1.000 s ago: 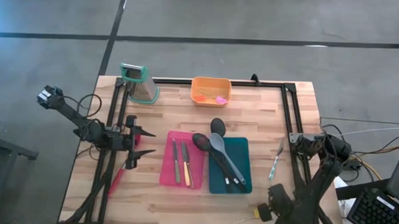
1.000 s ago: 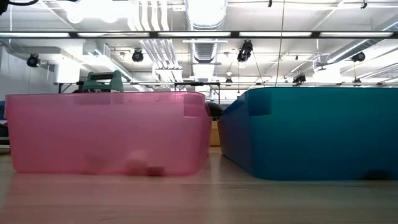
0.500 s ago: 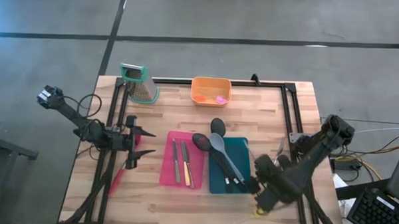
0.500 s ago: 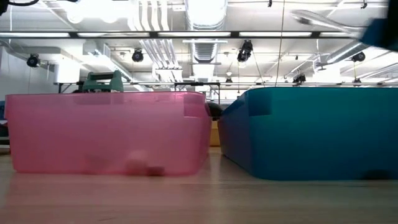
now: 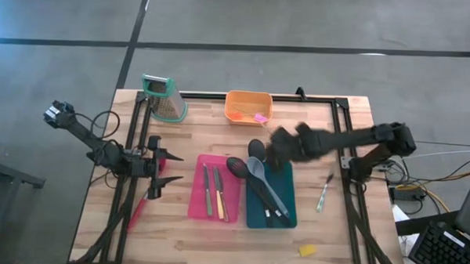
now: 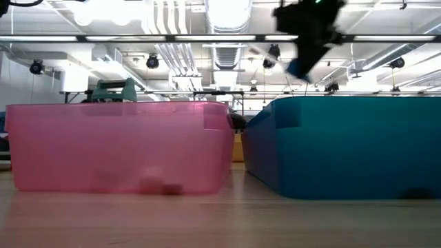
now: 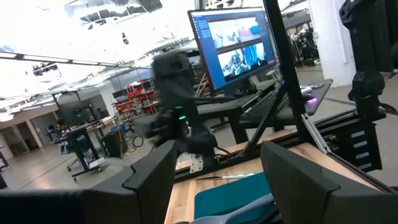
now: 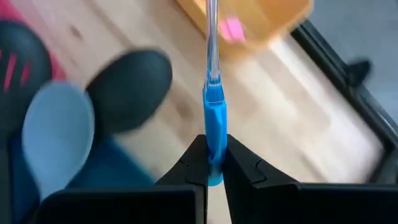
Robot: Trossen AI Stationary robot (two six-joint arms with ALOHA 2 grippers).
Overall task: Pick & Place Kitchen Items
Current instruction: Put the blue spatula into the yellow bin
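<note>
**Blue-headed utensil carried over the teal bin**

The right tool (image 8: 213, 163) pinches a slim utensil (image 8: 213, 112) by its smooth blue head, the narrow clear handle pointing forward from the fingers. In the high view this tool (image 5: 277, 151) hangs above the far edge of the teal bin (image 5: 288, 216), near the shallow orange bin (image 5: 248, 106) that holds a small pink piece (image 5: 260, 117).

The teal bin is a rectangular opaque plastic tub holding long-handled spoons: a grey-lilac spoon (image 5: 256, 169) with a rounded matte bowl and two black spoons (image 5: 238, 166) whose heads overhang the rim. Just beside it, the translucent pink bin (image 5: 198, 189) holds slim knives (image 5: 212, 191) lying parallel.

The desk (image 5: 204, 131) is pale butcher-block wood with visible planks, framed by black metal rails; grey floor surrounds it, and the low view shows a ceiling of ducts and strip lights.

The left tool (image 5: 164, 173) waits with fingers spread at the desk's left side, over a red handle (image 5: 136, 211). A metal grater (image 5: 164, 97) with a teal top stands at the far left corner. Another knife (image 5: 324, 191) and a small yellow piece (image 5: 308, 250) lie on the wood to the right.
</note>
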